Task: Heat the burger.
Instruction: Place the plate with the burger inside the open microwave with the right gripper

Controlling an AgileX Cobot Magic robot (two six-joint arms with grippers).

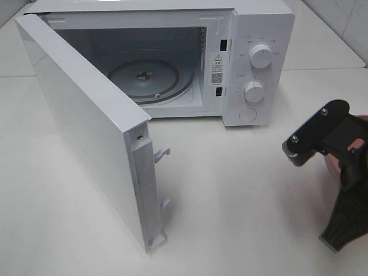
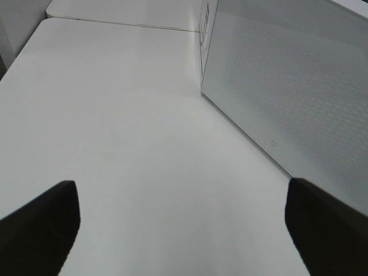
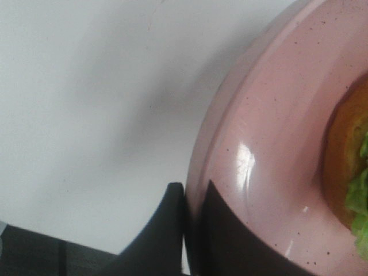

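A white table (image 1: 241, 195) is seen under everything. At its far side a white microwave (image 1: 265, 23) is set, with its door (image 1: 80, 126) swung fully open toward the left. The glass turntable (image 1: 150, 78) inside is left bare. A pink plate (image 3: 276, 144) is found at the right edge of the table, in front of and to the right of the microwave, largely hidden under the right arm in the high view. Its rim is pinched between the fingers of the right gripper (image 3: 192, 230), one above and one beneath. The left gripper (image 2: 184, 236) is held over the table just beside the door's outer face, its fingers spread wide with nothing between them. The burger (image 3: 348, 167) is seen resting on the plate, only partly in view, with lettuce at its edge.
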